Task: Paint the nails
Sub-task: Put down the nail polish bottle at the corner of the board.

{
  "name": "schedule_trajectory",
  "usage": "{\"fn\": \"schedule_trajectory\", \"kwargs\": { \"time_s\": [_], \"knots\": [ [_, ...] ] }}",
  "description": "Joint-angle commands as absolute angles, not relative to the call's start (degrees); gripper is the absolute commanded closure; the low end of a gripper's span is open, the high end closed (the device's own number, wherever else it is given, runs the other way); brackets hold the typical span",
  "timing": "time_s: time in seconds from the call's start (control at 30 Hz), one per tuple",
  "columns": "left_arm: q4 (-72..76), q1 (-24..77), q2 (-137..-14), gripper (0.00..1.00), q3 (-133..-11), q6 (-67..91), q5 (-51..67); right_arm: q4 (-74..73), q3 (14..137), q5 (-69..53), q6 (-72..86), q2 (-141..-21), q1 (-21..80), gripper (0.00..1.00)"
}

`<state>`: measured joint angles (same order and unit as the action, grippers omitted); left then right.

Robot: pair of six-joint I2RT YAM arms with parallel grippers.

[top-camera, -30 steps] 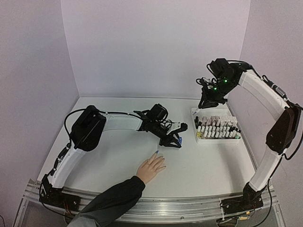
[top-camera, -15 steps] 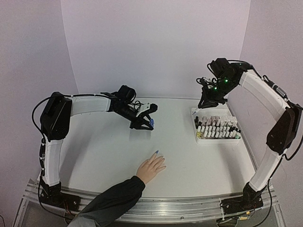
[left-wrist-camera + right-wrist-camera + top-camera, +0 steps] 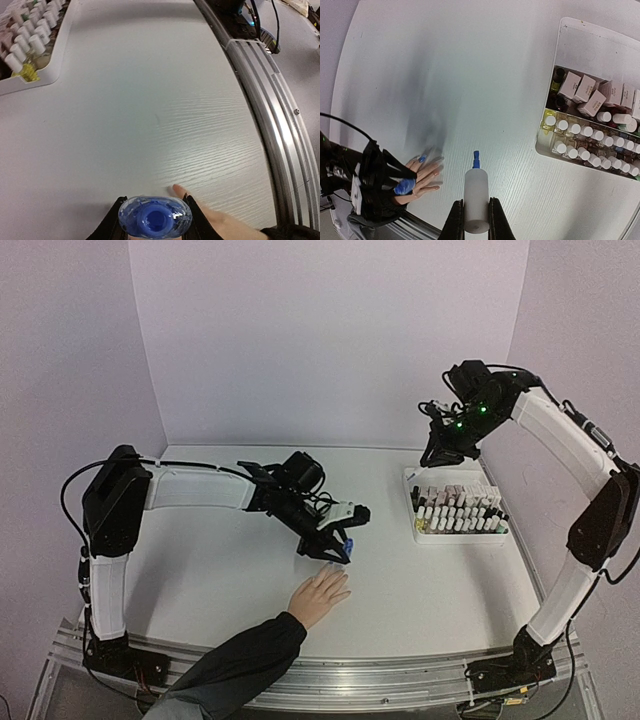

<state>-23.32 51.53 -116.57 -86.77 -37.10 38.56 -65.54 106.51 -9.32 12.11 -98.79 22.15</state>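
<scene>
Left fingers (image 3: 336,543), blue bottle (image 3: 155,218) held, back above hand (image 3: 320,595) — right fingers (image 3: 472,220) keep brush (image 3: 476,197).

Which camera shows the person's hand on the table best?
Top external: nearly the whole hand lies flat, sleeve included. Right wrist shows it partly behind the left gripper; left wrist catches only a fingertip and edge.

Robot lab test cell, not a salon. Plain pale lilac backdrop walls (image 3: 330,340) box in a white wood-grain tabletop (image 3: 230,570). A silver aluminium extrusion rail (image 3: 400,680) edges it. White-and-black left robot arm (image 3: 200,488) and matching right robot arm (image 3: 555,435) mounted there. White plastic tray of small polish bottles (image 3: 455,538) as props.
</scene>
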Motion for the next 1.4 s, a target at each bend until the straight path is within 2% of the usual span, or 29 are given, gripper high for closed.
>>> {"fn": "schedule_trajectory", "kwargs": {
  "time_s": [0.0, 0.43, 0.77, 1.1, 1.17, 1.37],
  "knots": [
    [-22.97, 56.54, -115.03, 1.00, -89.43, -33.69, 37.97, -65.02, 104.75, -10.24, 12.84, -96.32, 22.04, 1.00],
    [-13.58, 67.76, -119.68, 1.00, -82.67, -30.62, 35.58, -64.96, 98.65, -5.20, 15.45, -90.42, 21.97, 1.00],
    [-11.50, 70.21, -127.63, 1.00, -85.86, -29.80, 33.24, -64.67, 95.01, -6.15, 16.52, -86.55, 22.00, 1.00],
    [-10.68, 71.64, -129.85, 1.00, -85.17, -28.98, 30.02, -64.58, 94.19, -6.27, 15.49, -85.64, 21.99, 1.00],
    [-10.65, 71.65, -130.23, 0.97, -85.25, -29.49, 29.16, -64.59, 94.50, -6.46, 15.01, -85.79, 22.05, 1.00],
    [-10.39, 71.58, -129.98, 0.76, -85.52, -31.04, 30.84, -64.53, 95.51, -7.13, 13.69, -86.22, 22.02, 1.00]
  ]
}}
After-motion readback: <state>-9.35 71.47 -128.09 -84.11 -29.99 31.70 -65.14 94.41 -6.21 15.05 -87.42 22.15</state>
